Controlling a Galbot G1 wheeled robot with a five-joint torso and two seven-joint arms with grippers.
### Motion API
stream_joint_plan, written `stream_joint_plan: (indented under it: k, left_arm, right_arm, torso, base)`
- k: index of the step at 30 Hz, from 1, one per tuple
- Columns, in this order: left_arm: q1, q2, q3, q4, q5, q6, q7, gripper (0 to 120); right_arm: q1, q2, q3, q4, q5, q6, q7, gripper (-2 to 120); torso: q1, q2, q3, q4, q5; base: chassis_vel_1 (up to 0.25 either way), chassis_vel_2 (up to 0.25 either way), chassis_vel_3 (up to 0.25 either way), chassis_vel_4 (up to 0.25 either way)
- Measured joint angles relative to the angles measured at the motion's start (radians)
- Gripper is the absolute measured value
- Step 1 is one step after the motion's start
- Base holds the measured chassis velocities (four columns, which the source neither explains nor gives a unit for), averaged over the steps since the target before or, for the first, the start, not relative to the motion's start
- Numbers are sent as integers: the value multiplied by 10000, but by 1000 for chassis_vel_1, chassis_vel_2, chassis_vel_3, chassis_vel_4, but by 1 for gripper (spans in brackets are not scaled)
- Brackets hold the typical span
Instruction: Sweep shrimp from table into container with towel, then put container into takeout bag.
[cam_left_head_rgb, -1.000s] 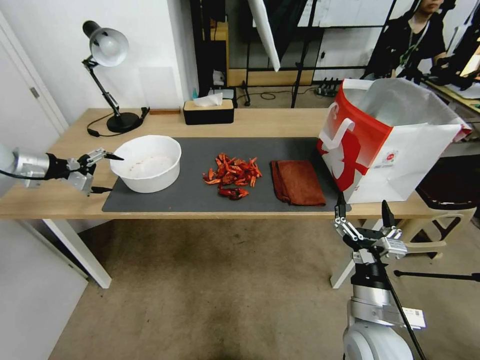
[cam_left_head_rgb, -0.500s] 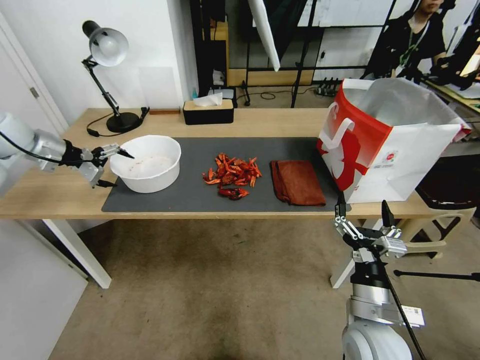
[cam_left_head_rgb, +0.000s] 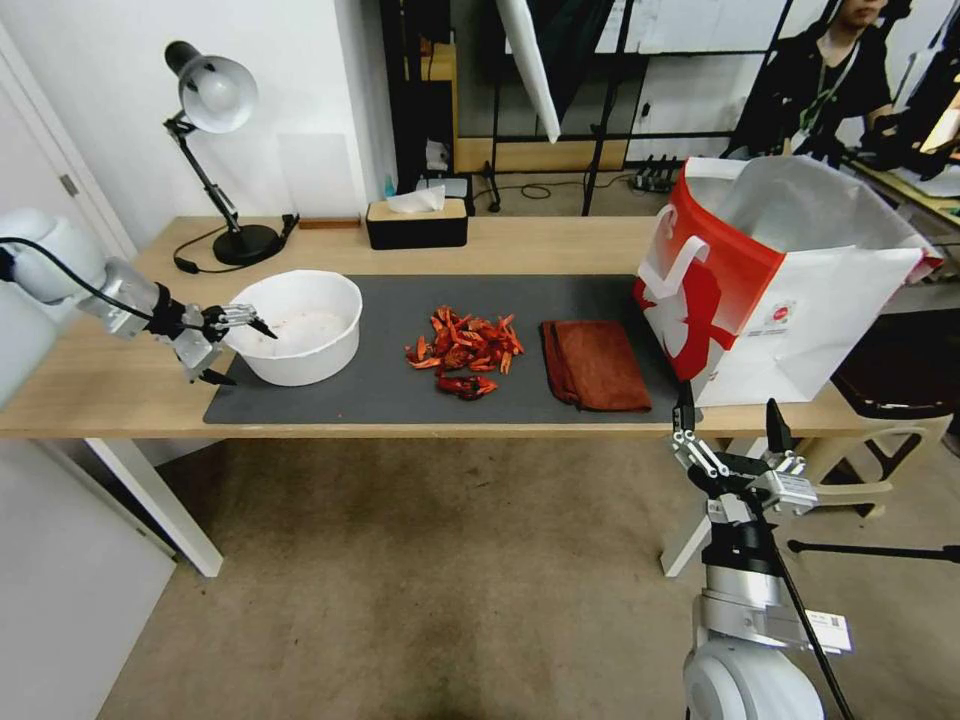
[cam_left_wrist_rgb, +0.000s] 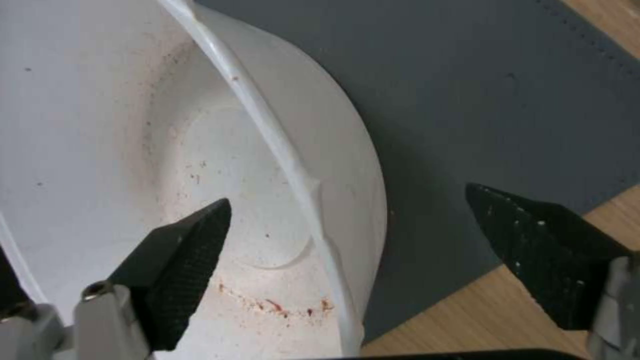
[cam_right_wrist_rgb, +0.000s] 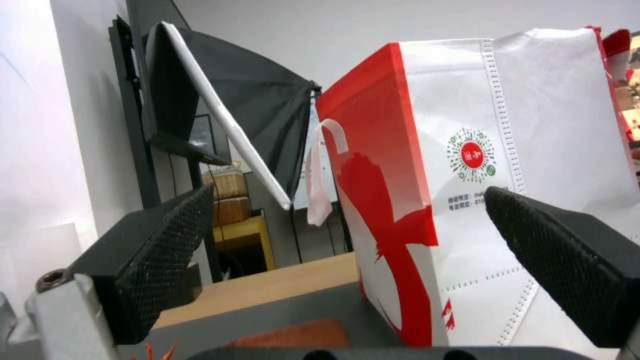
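Observation:
The white container (cam_left_head_rgb: 322, 287) stands on the left part of the dark mat (cam_left_head_rgb: 400, 392) on the table (cam_left_head_rgb: 560, 245). My left gripper (cam_left_head_rgb: 253, 358) is open at its near-left side. One finger (cam_left_wrist_rgb: 190, 252) is inside the container (cam_left_wrist_rgb: 293, 165) and the other (cam_left_wrist_rgb: 537, 242) is outside over the mat. A heap of red-orange shrimp (cam_left_head_rgb: 465, 350) lies mid-mat, with the folded rust-red towel (cam_left_head_rgb: 597, 365) just right of it. The red and white takeout bag (cam_left_head_rgb: 790, 290) stands open at the right end. My right gripper (cam_left_head_rgb: 728, 405) hangs open just in front of the table's front edge, facing the takeout bag (cam_right_wrist_rgb: 467, 175).
A desk lamp (cam_left_head_rgb: 215, 95) stands at the table's back left, its cable trailing on the wood. A black tissue box (cam_left_head_rgb: 417, 222) sits at the back edge behind the mat. A dark chair (cam_left_head_rgb: 890, 390) is off the table's right end.
My left gripper has come down a little at the container and now straddles its rim. The right gripper has barely moved.

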Motion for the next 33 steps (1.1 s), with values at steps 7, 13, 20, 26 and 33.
stream_joint_plan:
  k: [7,13,20,26,33]
  left_arm:
    - [-431,-141,584,277,-3,0,134,74]
    - [-823,-302,1092,414,-38,0,437,53]
    - [-1129,-573,1401,502,-69,0,1046,28]
    - [-1300,-685,1379,688,-251,-2,1524,5]
    - [-1289,-782,1345,742,-377,-4,1803,0]
  right_arm:
    - [33,20,-5,-22,0,-9,5,100]
    - [37,62,-17,-35,-8,-9,6,100]
    - [10,119,-18,-54,-16,95,18,100]
    - [62,120,-9,-57,-11,100,46,100]
    - [148,152,-33,-97,-11,69,48,100]
  torso:
    - [1,0,0,-1,0]
    - [1,0,-1,2,0]
    - [0,2,-1,-2,1]
    - [1,1,0,0,0]
    - [0,2,0,1,0]
  base:
    - [0,0,0,0]
    - [0,0,0,0]
    - [0,0,0,0]
    - [0,0,0,0]
    - [0,0,0,0]
